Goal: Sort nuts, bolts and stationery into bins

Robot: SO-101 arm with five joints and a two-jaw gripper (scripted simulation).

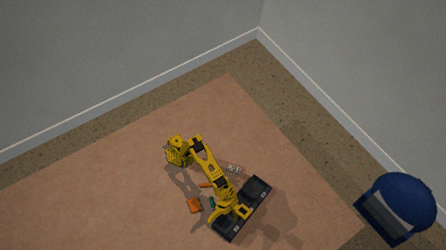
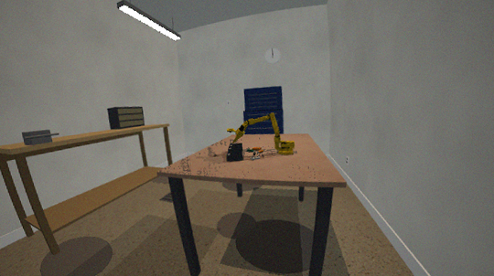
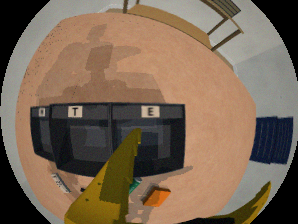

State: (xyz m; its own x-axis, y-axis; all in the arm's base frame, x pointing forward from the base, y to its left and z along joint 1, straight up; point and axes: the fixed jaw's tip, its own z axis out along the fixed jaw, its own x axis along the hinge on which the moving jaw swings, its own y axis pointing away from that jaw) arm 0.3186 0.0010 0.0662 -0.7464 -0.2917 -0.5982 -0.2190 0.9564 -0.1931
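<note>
The yellow, jointed plastic arm with black motors [image 1: 211,168] [image 2: 275,126] is rising from its base, bending at a high elbow and stretching outward, its forearm sloping gently down toward the wrist. At its end, the yellow one-moving-jaw gripper [image 1: 227,218] [image 2: 231,136] is hanging above the tabletop, its two pointed fingers spreading wide apart and gripping nothing.
</note>
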